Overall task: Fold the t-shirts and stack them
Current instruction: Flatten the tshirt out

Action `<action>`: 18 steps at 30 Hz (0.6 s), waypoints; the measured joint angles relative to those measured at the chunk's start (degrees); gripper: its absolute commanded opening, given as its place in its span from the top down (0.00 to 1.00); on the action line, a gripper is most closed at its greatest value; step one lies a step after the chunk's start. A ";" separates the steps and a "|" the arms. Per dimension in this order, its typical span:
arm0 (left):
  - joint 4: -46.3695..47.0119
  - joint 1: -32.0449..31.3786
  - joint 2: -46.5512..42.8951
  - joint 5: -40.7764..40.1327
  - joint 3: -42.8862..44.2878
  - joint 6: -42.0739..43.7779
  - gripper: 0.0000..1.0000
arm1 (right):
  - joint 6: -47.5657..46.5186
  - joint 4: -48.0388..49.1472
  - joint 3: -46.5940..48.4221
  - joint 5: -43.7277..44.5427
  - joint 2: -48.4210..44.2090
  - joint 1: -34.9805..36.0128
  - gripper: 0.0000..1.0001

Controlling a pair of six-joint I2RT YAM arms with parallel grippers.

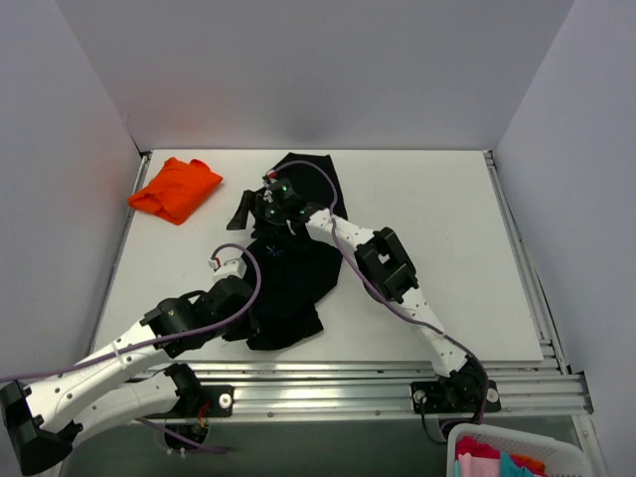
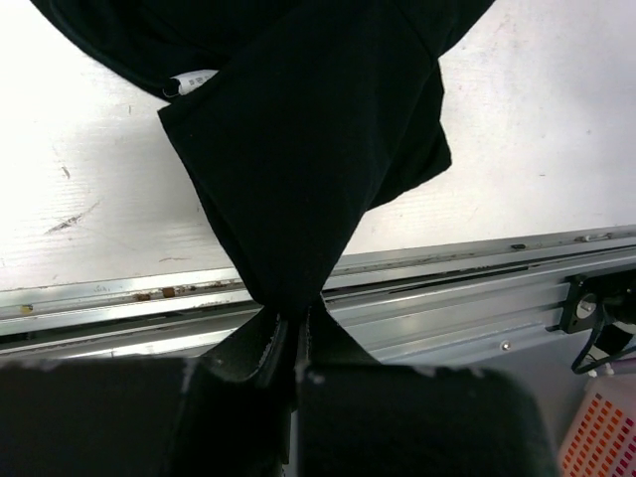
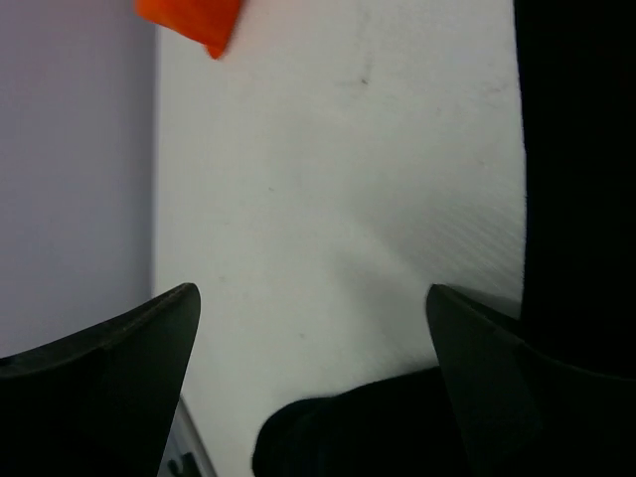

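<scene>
Black t-shirt (image 1: 288, 278) lies rumpled mid-table, one near fold pinched.
The orange t-shirt (image 1: 176, 189) sits folded near the table's (image 1: 427, 219) far left corner, well apart. The left gripper (image 2: 295, 343) clamps black cloth; the right gripper (image 3: 310, 298), fingers spread wide, hangs over the shirt's far part.

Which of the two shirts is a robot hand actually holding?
The black shirt, pinched in the left hand. The orange shirt lies apart, untouched, near the far left corner.
</scene>
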 measured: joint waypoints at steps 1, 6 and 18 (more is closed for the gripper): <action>-0.02 0.11 -0.24 0.04 0.31 0.26 0.98 | 1.18 2.56 -4.35 -0.66 -1.22 -0.81 0.03; -1.03 0.57 -3.10 0.31 0.50 0.26 0.98 | -1.03 6.29 -26.25 2.36 -14.95 -9.31 0.03; -2.49 0.90 -6.32 1.01 -0.04 -1.33 0.98 | -12.57 -6.69 -53.13 15.69 -38.77 -26.88 0.02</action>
